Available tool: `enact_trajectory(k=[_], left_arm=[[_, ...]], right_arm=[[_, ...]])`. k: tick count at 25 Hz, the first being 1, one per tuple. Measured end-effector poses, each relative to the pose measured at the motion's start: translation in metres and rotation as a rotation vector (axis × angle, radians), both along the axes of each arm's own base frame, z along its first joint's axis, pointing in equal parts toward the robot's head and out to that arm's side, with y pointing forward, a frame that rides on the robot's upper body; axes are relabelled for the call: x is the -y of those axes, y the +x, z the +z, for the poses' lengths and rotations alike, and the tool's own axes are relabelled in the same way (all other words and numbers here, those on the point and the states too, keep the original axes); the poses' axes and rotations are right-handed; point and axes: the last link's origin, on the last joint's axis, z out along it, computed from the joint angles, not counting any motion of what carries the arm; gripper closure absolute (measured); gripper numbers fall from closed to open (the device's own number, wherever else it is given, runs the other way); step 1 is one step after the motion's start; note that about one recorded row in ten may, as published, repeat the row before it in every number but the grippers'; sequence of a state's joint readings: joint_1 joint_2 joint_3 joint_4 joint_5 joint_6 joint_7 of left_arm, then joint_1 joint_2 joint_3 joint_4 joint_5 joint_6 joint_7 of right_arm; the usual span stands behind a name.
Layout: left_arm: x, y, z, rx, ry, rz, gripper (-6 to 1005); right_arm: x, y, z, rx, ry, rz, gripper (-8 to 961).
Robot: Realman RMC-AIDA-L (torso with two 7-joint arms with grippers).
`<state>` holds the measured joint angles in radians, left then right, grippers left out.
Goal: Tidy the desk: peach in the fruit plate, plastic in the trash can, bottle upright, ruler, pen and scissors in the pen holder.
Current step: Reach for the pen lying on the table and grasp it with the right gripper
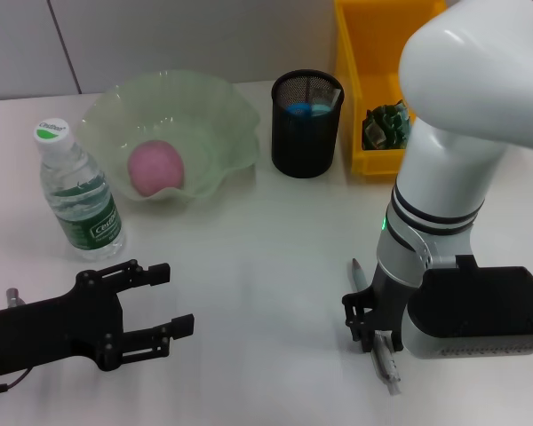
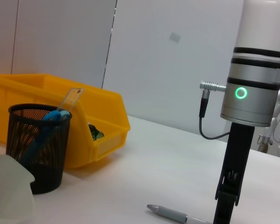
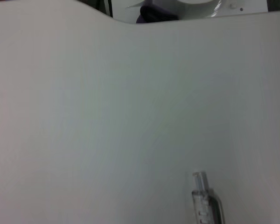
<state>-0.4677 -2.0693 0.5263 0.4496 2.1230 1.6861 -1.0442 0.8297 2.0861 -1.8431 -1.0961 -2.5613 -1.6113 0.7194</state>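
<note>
The pen lies flat on the desk at the front right, and my right gripper is lowered right onto its middle. The left wrist view shows the pen's tip beside that gripper. In the right wrist view only the pen's clear end shows. My left gripper hovers open and empty at the front left. The peach sits in the fruit plate. The bottle stands upright. Scissors and ruler stick out of the pen holder. Plastic lies in the trash can.
The fruit plate, pen holder and trash can line the back of the desk. The bottle stands just behind my left gripper. My right arm's white body rises over the right side and covers part of the trash can.
</note>
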Motion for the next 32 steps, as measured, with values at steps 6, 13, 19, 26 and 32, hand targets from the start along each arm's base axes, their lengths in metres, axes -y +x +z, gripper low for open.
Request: enact_trajectory(k=[6,13,19,26,32], left_arm=[[0.0001,0.0005,0.0004,0.004,0.001,-0.002,273],[0.0014,-0.0005,0.0004,0.005,0.001,0.002,274],[0.0015,-0.0005,0.0004,0.004,0.002,-0.001,276],[0.0002,0.0004,0.0013,0.012,0.012,-0.001,277],[0.0000,0.0005,0.0015,0.013,0.014,0.000,279]], right_arm=[[0.0002,-0.0003,-0.0001,0.002,-0.008,0.003,700],[0.0010,0.0005,-0.0009,0.007,-0.015,0.004,711],[0.0015,0.0010,-0.0016,0.008,-0.016,0.005,722],[0.0008,0.0019,-0.0016,0.010,-0.018,0.003,733],[-0.0003,0.0016,-0.0010,0.008,-0.017,0.004,743]])
